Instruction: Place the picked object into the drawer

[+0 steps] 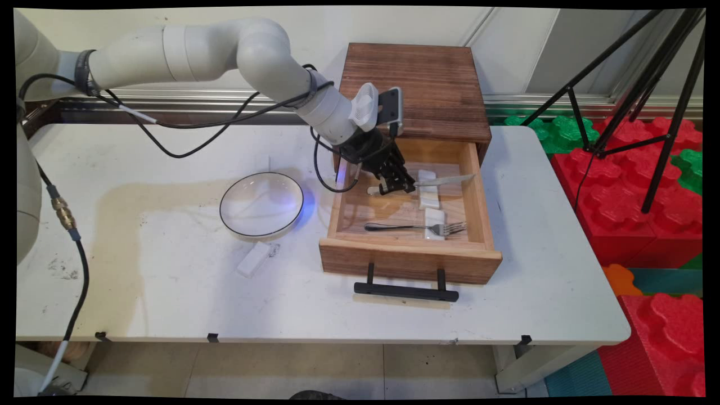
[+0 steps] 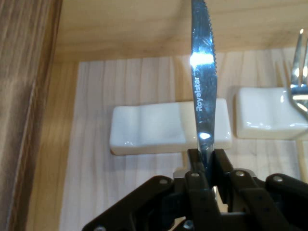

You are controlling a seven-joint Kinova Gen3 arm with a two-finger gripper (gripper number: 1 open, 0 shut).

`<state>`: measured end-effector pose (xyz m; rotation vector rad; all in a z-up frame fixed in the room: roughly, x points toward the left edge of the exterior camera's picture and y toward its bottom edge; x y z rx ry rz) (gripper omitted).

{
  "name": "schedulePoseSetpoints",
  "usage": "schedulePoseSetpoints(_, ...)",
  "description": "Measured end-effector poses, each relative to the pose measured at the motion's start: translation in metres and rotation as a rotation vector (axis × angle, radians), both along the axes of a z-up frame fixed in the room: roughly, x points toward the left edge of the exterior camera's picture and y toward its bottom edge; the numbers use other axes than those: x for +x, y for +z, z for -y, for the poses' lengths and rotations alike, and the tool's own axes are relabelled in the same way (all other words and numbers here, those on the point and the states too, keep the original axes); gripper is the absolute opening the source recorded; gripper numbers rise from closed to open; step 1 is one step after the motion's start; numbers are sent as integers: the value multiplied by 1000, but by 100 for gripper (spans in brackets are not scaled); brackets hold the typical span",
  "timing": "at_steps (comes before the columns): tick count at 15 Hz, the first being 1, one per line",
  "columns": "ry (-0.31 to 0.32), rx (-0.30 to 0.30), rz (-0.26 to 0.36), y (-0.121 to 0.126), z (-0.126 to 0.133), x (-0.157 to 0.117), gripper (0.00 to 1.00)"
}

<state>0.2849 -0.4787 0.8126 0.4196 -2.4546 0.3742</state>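
Note:
My black gripper is shut on a steel table knife and holds it above the floor of the open wooden drawer. In the hand view the knife blade rises straight from between the closed fingers, over a white cutlery rest. A second white rest lies to its right with the tines of a fork on it. In the main view the fork lies along the drawer's near side, its tines on a rest.
The drawer is pulled out of a dark wooden cabinet at the table's back. A white plate with a dark rim sits left of the drawer. A small white rest lies in front of the plate. A black tripod stands at the right.

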Motion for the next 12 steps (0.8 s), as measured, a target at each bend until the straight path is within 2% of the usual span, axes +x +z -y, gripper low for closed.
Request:
schedulePoseSetpoints(5, -6, 1, 21, -9, 5, 0, 0)
schedulePoseSetpoints(6, -7, 1, 24, -11, 5, 0, 100)
schedulePoseSetpoints(12, -13, 0, 32, -9, 7, 0, 100)
